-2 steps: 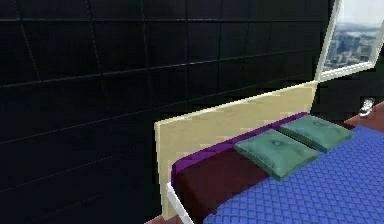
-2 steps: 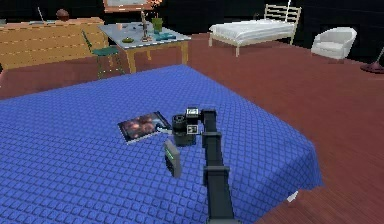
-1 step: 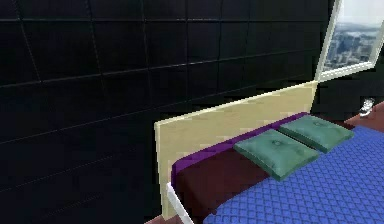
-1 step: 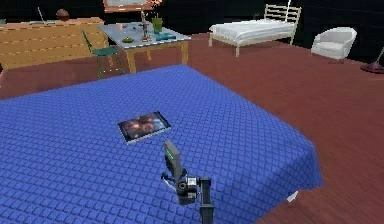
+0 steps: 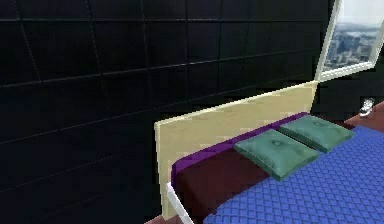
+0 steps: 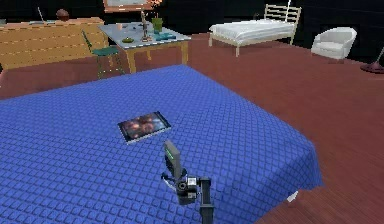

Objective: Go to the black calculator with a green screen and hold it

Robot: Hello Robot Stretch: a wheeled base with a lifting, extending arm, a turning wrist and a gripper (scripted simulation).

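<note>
The tool (image 6: 176, 177) sits low over the near part of the blue bedspread (image 6: 60, 150), at the end of the arm (image 6: 206, 203) that comes up from the bottom edge of the arm side view. At its far end is a small dark slab (image 6: 172, 157) with a dull grey-green face. From its colour I judge this to be the calculator, though it is too small to make out keys or a screen. The quilt lies right behind it, so I cannot tell whether the tool holds it or whether it rests on the bed, and the fingers themselves tell me nothing.

The reach makes sense to me: the base is parked alongside the bed, so the arm only has to go a little way out over the mattress edge. A flat dark-framed rectangle with a picture-like face (image 6: 144, 126) lies farther out on the quilt, apart from the tool. It reads as a tablet or a book, not my target. Ahead, in the forward view, two green pillows (image 5: 278, 153) lie against the pale headboard (image 5: 235, 120).

The slab's long axis runs up the arm side view, leaning slightly left — roughly in line with the reach, its far end pointing out across the bed. Its face appears turned toward the view's left, as if it stood on edge, but I would not swear to that.
</note>
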